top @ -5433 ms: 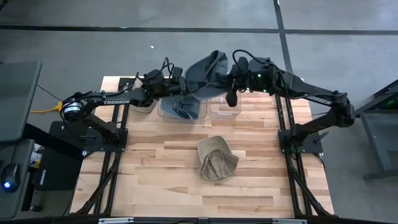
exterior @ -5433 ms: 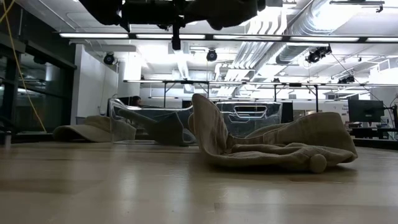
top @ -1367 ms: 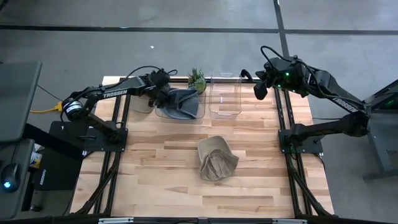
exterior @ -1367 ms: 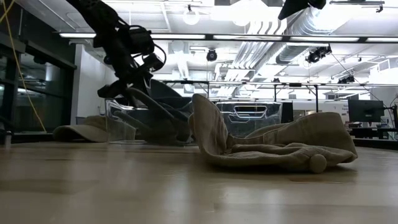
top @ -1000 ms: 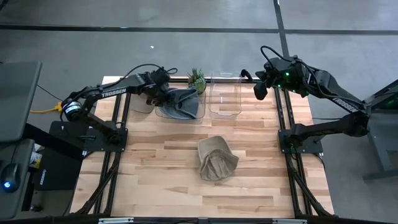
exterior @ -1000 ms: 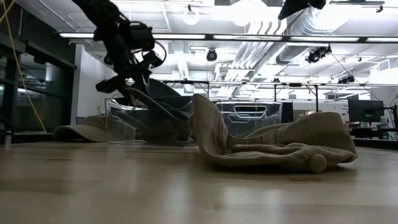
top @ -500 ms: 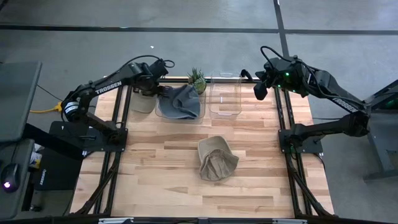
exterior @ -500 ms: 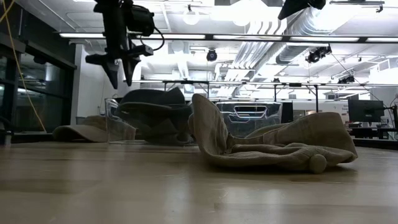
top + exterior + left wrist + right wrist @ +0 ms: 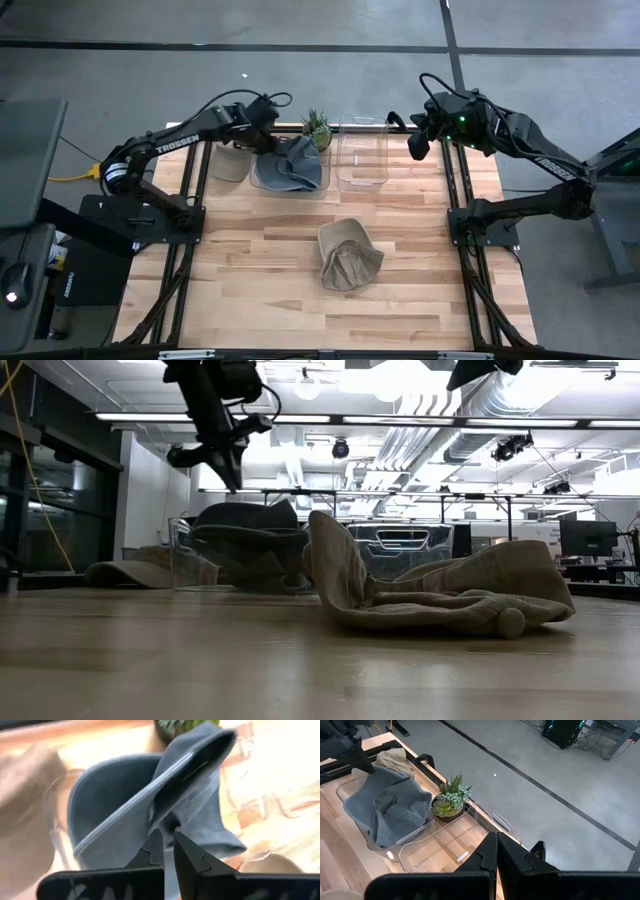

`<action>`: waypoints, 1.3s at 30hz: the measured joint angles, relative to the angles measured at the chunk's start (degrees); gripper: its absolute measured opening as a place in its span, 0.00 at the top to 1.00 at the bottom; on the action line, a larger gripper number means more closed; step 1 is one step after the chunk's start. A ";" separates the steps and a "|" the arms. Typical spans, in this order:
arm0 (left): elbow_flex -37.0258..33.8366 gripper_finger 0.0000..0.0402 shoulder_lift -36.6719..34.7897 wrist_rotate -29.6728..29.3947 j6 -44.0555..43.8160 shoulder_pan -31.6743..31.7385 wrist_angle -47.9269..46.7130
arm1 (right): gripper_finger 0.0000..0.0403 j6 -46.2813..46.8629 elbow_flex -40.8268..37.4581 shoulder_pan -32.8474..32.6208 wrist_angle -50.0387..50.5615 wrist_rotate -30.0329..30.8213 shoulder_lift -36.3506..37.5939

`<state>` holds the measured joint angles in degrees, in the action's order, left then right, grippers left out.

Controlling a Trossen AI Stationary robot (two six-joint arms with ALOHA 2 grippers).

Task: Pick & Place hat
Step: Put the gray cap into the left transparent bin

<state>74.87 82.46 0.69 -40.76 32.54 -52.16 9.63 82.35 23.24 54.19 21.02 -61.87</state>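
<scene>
I see the grey hat (image 9: 293, 162) lying in the clear bin (image 9: 262, 181) at the far side of the table (image 9: 250, 280), and my left gripper (image 9: 262, 134) hangs just above the bin's left edge, fingers closed on nothing. The right gripper (image 9: 416, 146) waits high at the far right corner, also clenched and empty. A tan hat (image 9: 347, 256) lies crumpled near the table's centre, well apart from both arms.

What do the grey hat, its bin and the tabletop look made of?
Grey hat: soft denim-like cloth, with visible seams and folds. Bin: clear glossy plastic, since the wood shows through it. Tabletop: pale wooden planks, with joints and grain showing.
</scene>
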 joint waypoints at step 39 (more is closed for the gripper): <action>-0.02 1.00 14.05 -10.70 12.48 -3.33 6.44 | 1.00 0.85 -0.02 0.01 -0.26 -0.44 -1.57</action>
<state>74.85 96.51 -10.01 -28.28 29.21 -45.72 10.48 82.32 23.25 53.93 20.58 -63.44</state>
